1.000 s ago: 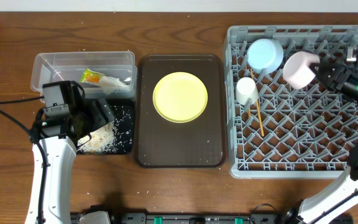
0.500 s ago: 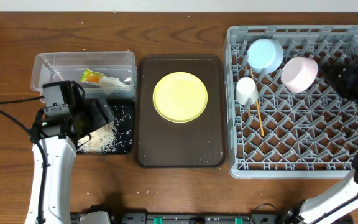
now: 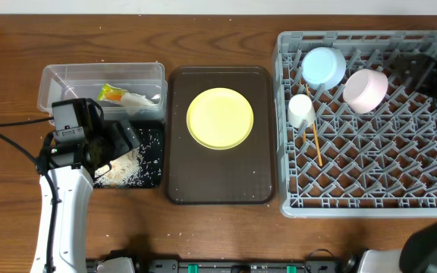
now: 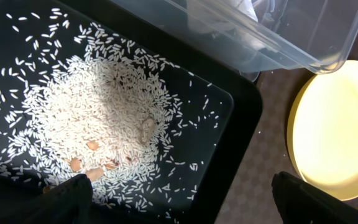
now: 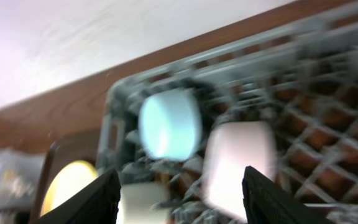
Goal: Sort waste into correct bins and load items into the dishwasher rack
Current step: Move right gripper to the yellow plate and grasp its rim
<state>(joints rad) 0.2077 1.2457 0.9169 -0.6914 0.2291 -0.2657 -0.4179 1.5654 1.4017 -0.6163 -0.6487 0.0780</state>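
The round yellow plate lies flat on the dark brown serving tray; your left gripper, fingers apart and empty, hovers just left of that tray and is nearer, while your right gripper, also apart and empty, hangs well to the tray's right.

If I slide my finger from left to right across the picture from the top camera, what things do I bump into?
clear tub → yellow plate → light blue bowl → pale pink bowl. The white cup and the black tray are left out because they overlap their neighbours.
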